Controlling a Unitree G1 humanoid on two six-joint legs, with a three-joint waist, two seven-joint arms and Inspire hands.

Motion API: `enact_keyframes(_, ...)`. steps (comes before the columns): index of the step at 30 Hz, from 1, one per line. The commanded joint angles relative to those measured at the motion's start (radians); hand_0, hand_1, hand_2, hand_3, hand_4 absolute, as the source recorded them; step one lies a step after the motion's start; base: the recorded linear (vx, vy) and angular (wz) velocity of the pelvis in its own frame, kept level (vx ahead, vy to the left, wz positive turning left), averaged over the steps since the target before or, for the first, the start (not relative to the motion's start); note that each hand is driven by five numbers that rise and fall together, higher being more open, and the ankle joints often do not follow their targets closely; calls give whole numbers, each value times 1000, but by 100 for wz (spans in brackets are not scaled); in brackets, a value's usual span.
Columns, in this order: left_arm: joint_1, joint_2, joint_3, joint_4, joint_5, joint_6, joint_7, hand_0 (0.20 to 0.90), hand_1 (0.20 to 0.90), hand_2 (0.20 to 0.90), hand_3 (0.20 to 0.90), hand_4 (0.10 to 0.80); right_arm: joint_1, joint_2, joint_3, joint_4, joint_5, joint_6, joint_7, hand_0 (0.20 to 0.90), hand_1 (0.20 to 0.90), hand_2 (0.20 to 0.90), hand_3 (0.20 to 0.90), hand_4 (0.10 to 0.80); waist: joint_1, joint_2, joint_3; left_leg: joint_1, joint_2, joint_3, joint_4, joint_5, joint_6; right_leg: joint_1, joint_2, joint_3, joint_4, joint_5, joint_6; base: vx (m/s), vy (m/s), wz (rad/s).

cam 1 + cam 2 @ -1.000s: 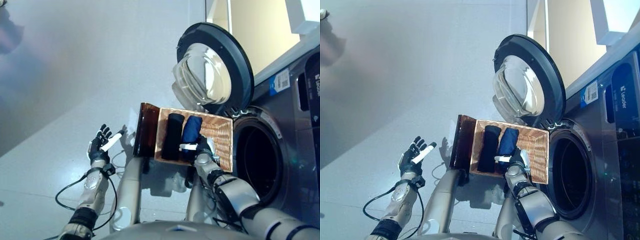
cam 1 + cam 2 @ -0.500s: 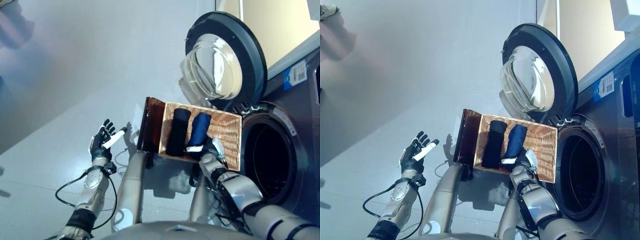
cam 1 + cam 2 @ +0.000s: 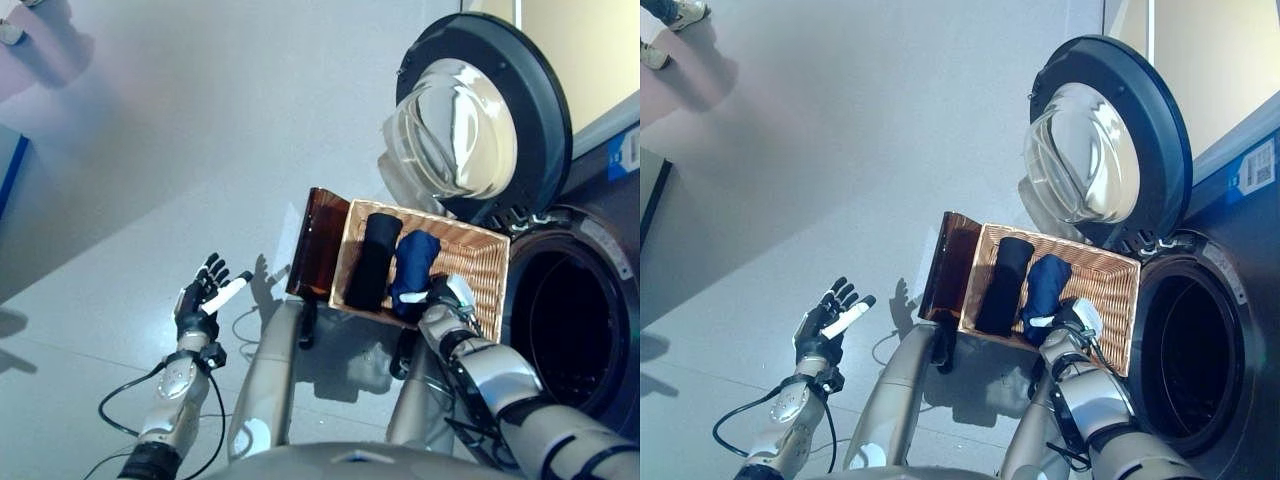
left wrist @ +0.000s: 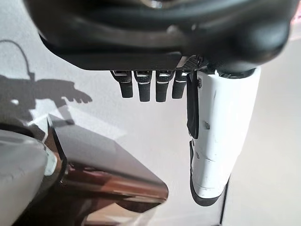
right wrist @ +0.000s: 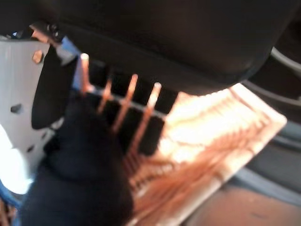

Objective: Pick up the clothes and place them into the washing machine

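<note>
A wicker basket (image 3: 480,258) stands before the washing machine and holds two rolled clothes: a black roll (image 3: 375,260) and a navy blue roll (image 3: 415,262). My right hand (image 3: 448,298) is in the basket at the near end of the blue roll. Its white-covered thumb (image 3: 1045,322) lies across the cloth. In the right wrist view the fingers curl into the dark cloth (image 5: 80,179). The blue roll bulges where it is held. My left hand (image 3: 198,298) hovers open over the floor to the left, holding nothing, its fingers (image 4: 146,87) straight.
The washing machine's drum opening (image 3: 570,330) gapes just right of the basket, its round glass door (image 3: 480,110) swung wide behind it. A dark brown panel (image 3: 318,245) stands against the basket's left side. A person's shoes (image 3: 675,15) show at the top left.
The camera has moved, so the whole scene sits further right and slightly higher. My right hand has closed in on the blue roll, which now looks squashed. The left hand stays open.
</note>
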Motion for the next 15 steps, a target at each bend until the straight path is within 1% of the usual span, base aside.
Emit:
enact_keyframes(1,-28,60,17,-114,11,-61,-18,900,900,900,900,800,-20,-56,-11,53,1,-9,-14,200,200,200,200,300,44,4,-50,23,43,-35,4,-30,-57,-11,9,31,-60,83,-36,18,-19,5)
enact_keyframes(4,-27,61,19,-113,13,-58,-21,900,900,900,900,800,-23,-66,-20,55,13,-10,-10,200,200,200,200,300,45,2,-51,25,40,-35,1,-30,-55,-12,10,34,-60,85,-35,22,-13,5)
enact_keyframes(9,-33,51,28,-102,18,-58,-12,900,900,900,900,800,21,-51,-35,37,37,-27,-19,200,200,200,200,300,36,2,-51,30,43,-33,1,-32,-56,-11,9,36,-59,84,-34,6,-1,0)
enact_keyframes(13,-38,45,36,-88,20,-59,-2,900,900,900,900,800,47,-48,-77,21,111,-56,-26,200,200,200,200,300,28,-3,-51,50,43,-26,-28,-25,-58,7,12,30,-87,94,-28,37,-6,0)
enact_keyframes(15,-37,42,38,-80,17,-60,2,900,900,900,900,800,53,-56,-120,16,183,-79,-32,200,200,200,200,300,24,-5,-52,69,42,-22,-55,-19,-57,25,15,23,-116,108,-21,64,-2,2)
